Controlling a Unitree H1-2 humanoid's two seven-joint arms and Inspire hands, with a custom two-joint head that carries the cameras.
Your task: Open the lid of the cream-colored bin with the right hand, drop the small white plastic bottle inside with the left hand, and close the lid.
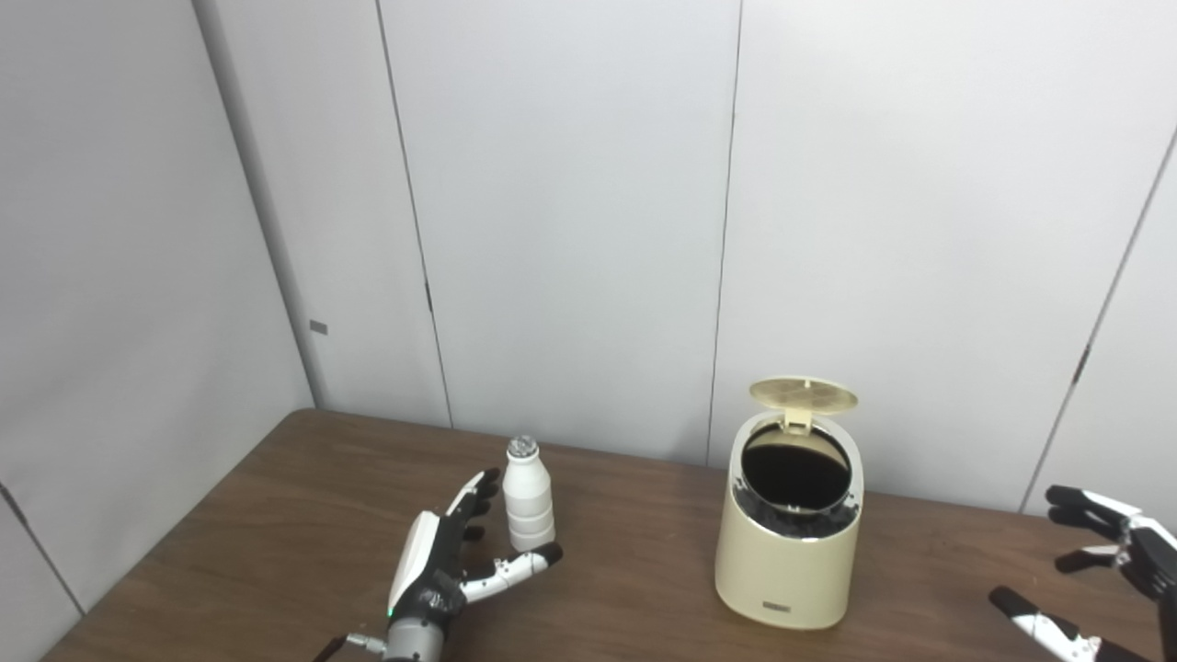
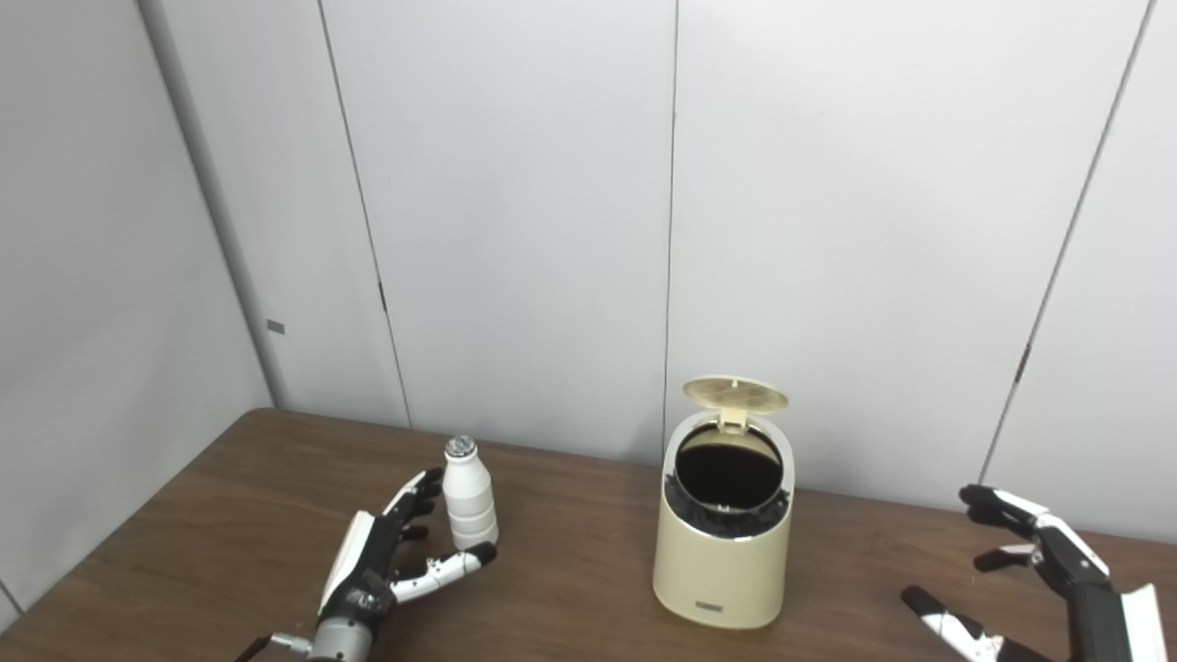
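Note:
The cream-colored bin (image 1: 786, 552) stands on the brown table, its round lid (image 1: 803, 394) flipped up and open, its dark inside showing. The small white plastic bottle (image 1: 529, 496) stands upright left of the bin. My left hand (image 1: 451, 556) is open, its fingers spread around the near side of the bottle without closing on it. My right hand (image 1: 1099, 584) is open and empty at the right edge, well to the right of the bin. The same scene shows in the right eye view: the bin (image 2: 724, 561), the bottle (image 2: 469, 501), my left hand (image 2: 386, 556), my right hand (image 2: 1039, 579).
The brown table (image 1: 276, 524) meets grey wall panels close behind the bin and along the left side. Bare tabletop lies between the bottle and the bin.

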